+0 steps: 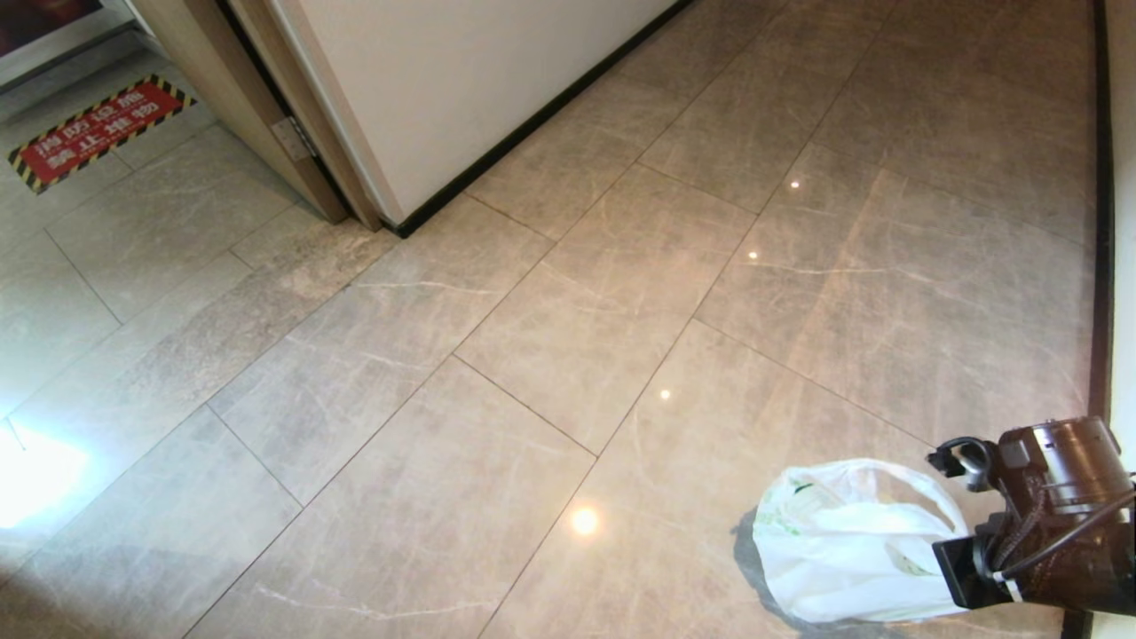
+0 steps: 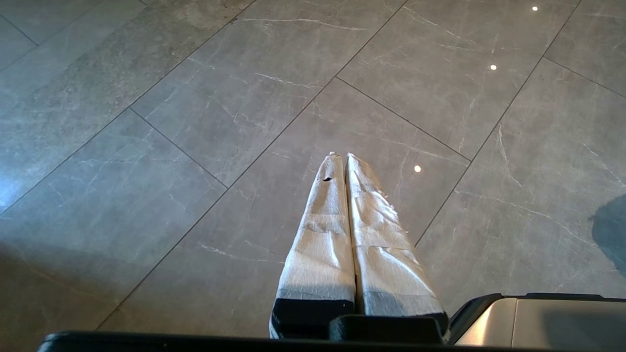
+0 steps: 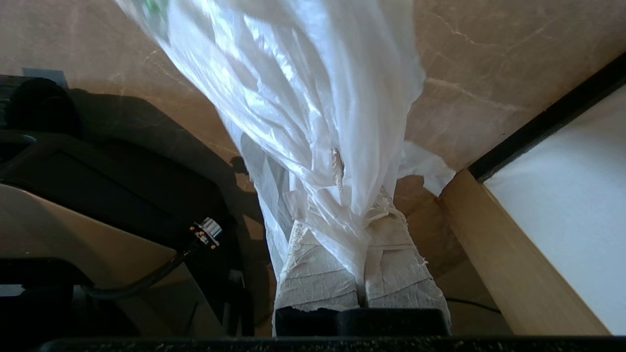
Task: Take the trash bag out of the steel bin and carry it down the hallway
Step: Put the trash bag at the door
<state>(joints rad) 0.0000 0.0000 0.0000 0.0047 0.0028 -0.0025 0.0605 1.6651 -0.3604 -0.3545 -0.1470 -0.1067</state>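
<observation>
A white plastic trash bag [image 1: 848, 550] with green print hangs from the right gripper [image 3: 337, 168] at the near right of the hallway [image 1: 621, 293], its crumpled body swelling out just above the glossy, marble-veined tiles and throwing a dark shadow onto them. The right wrist view shows the gripper's tape-wrapped fingers [image 3: 318, 274] clenched on a gathered fold of the thin film, which fans out from the pinch toward the floor. The right arm [image 1: 1047, 515] enters from the near right edge, close beside the black skirting [image 1: 1100, 266] that runs along the right-hand wall. On the left the left gripper [image 2: 341, 156] hangs over bare tiles with its wrapped fingers pressed together, grasping nothing. Farther off on the left, a white wall [image 1: 461, 80] edged in black skirting ends at a wooden door frame [image 1: 266, 115]. Beyond the frame a red floor sign [image 1: 98, 129] with a yellow-and-black striped border lies flat on the far-left tiles.
</observation>
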